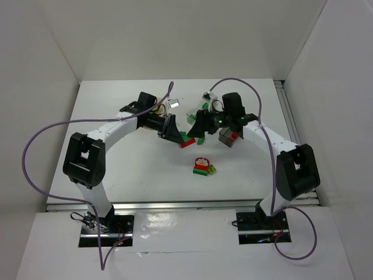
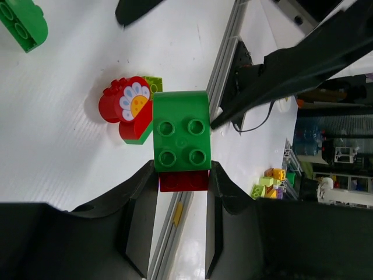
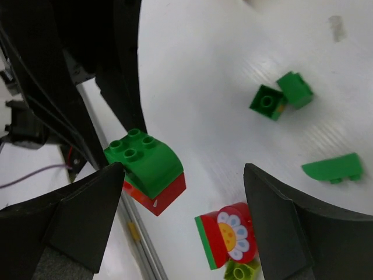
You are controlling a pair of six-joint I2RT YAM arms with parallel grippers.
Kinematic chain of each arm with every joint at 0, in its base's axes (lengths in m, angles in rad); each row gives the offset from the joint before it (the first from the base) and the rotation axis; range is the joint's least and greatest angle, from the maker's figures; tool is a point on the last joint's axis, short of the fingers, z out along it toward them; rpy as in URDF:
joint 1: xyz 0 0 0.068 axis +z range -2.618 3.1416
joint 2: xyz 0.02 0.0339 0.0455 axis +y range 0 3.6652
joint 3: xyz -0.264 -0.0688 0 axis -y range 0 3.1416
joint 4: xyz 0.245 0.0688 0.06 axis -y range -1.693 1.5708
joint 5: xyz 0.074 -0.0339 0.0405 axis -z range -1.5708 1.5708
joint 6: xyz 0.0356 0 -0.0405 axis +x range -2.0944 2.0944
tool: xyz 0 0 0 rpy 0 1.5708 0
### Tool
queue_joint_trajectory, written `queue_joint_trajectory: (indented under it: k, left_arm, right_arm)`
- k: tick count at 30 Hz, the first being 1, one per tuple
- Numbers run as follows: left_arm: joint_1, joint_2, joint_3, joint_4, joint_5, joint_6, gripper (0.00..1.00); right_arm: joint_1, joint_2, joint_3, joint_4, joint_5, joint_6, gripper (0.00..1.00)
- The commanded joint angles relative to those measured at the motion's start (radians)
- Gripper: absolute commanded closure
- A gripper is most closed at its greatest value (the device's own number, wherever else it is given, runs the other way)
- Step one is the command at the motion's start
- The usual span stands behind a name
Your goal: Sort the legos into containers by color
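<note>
At the left gripper [image 2: 182,185]: jaws closed on a red brick [image 2: 184,181], lower centre of its wrist view. A dark green round-topped brick [image 2: 180,131] is stacked on the red one and juts past the fingertips.

At the right gripper [image 3: 183,175]: jaws spread wide, gripping nothing. The same green-on-red stack hangs between them, close against the finger at frame left and well apart from the other.

On the white table [image 1: 145,169] below:
- red flower-print brick [image 3: 227,233], lower centre, with a lime brick [image 3: 240,271] touching it
- pair of green bricks [image 3: 268,103], upper right
- green curved piece [image 3: 332,169], right edge

Top view: dark grey tub [image 1: 229,139] showing red inside, just right of the grippers.
</note>
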Motion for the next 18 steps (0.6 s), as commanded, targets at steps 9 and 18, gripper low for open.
queue_joint_trajectory:
  k: [9, 18]
  left_arm:
    - [-0.003, -0.054, 0.049, -0.041, 0.076, 0.103, 1.0]
    - [-0.012, -0.063, 0.067, -0.068, 0.085, 0.144, 1.0]
  right_arm:
    - [0.021, 0.053, 0.003, 0.106, -0.316, -0.007, 0.31]
    - [0.021, 0.062, -0.039, 0.27, -0.441, 0.099, 0.58]
